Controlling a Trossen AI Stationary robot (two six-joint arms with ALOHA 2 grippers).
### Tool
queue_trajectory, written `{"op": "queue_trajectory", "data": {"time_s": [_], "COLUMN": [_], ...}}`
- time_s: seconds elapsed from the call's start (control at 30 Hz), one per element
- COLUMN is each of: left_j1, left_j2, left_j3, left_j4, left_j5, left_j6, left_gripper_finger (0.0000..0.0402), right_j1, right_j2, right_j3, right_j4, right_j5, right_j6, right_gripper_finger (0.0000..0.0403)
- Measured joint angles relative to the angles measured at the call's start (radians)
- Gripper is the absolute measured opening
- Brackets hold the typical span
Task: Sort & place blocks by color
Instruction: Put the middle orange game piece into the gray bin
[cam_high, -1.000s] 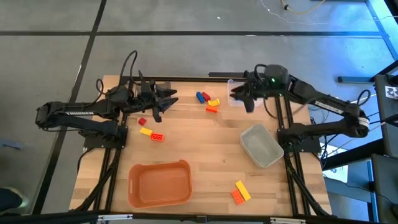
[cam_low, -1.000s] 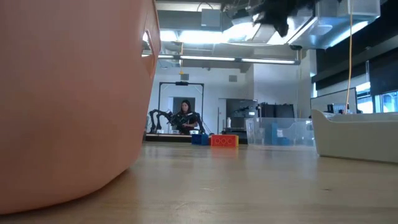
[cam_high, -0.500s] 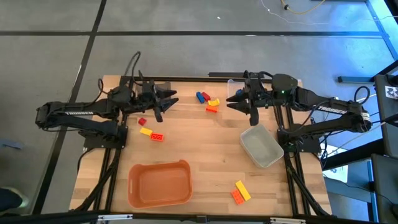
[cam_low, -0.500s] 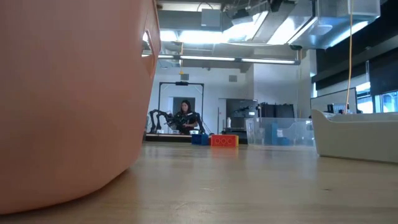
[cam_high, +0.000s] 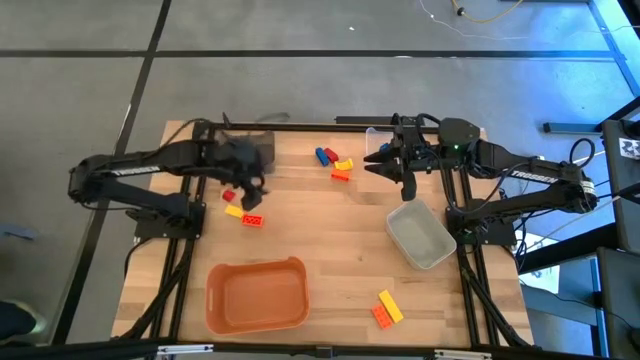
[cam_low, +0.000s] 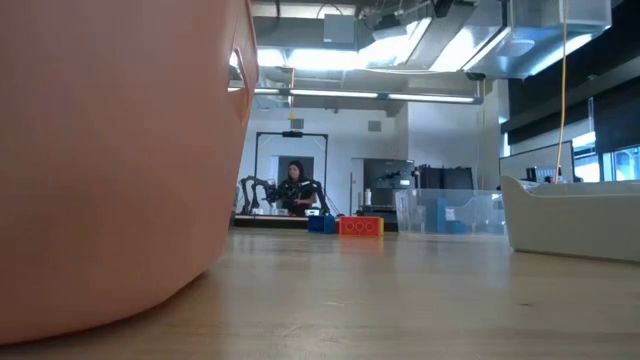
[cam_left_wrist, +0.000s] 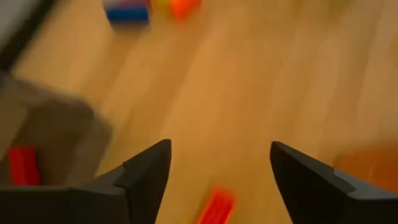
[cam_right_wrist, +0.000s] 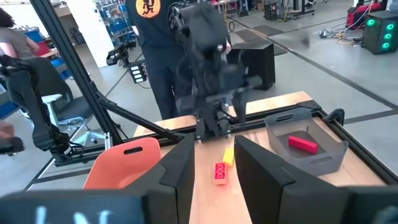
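Observation:
My left gripper (cam_high: 248, 188) hangs open and slants down over the table's left part. A red block (cam_left_wrist: 214, 208) lies on the wood below its fingers (cam_left_wrist: 221, 146). There a small red (cam_high: 228, 196), a yellow (cam_high: 234, 211) and a red block (cam_high: 253, 220) lie flat. A blue, red, yellow and orange cluster (cam_high: 335, 163) lies at the far middle. A yellow and orange pair (cam_high: 385, 308) lies near the front. My right gripper (cam_high: 383, 166) hangs high at the far right, level, open and empty (cam_right_wrist: 214, 149).
An orange bin (cam_high: 257, 295) stands near the front left and a pale bin (cam_high: 420, 235) at the right. A clear bin (cam_high: 378, 143) is at the far edge. A dark bin (cam_right_wrist: 305, 146) at the far left holds a red block (cam_right_wrist: 303, 143). A person (cam_low: 297, 185) stands far off.
My left gripper has tipped from nearly level to slanting steeply down and has sunk over the red and yellow blocks at the left. My right gripper swung a little away from the clear bin toward the table's near side, then kept still. No block has moved.

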Motion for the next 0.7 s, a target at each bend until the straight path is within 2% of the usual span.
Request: {"op": "queue_trajectory", "data": {"time_s": [0.1,0.17,0.4,0.7], "left_j1": [-0.017,-0.025,-0.066,-0.141], "left_j2": [0.057,0.092,0.195,0.28], "left_j3": [-0.038,-0.073,-0.207,-0.288], "left_j4": [-0.139,-0.167,-0.064,0.062], "left_j5": [0.001,0.002,0.003,0.042], "left_j6": [0.126,0.203,0.351,0.377], "left_gripper_finger": [0.0279,0.0278,0.0276,0.0275], "right_j1": [0.0,0.0,0.0,0.0], "right_j2": [0.0,0.0,0.0,0.0], "right_j3": [0.0,0.0,0.0,0.0], "right_j4": [-0.001,-0.002,-0.016,-0.016], "right_j5": [0.0,0.0,0.008,0.035], "right_j6": [0.0,0.004,0.026,0.025], "right_gripper_finger": [0.0113,0.0113,0.0113,0.0113]}}
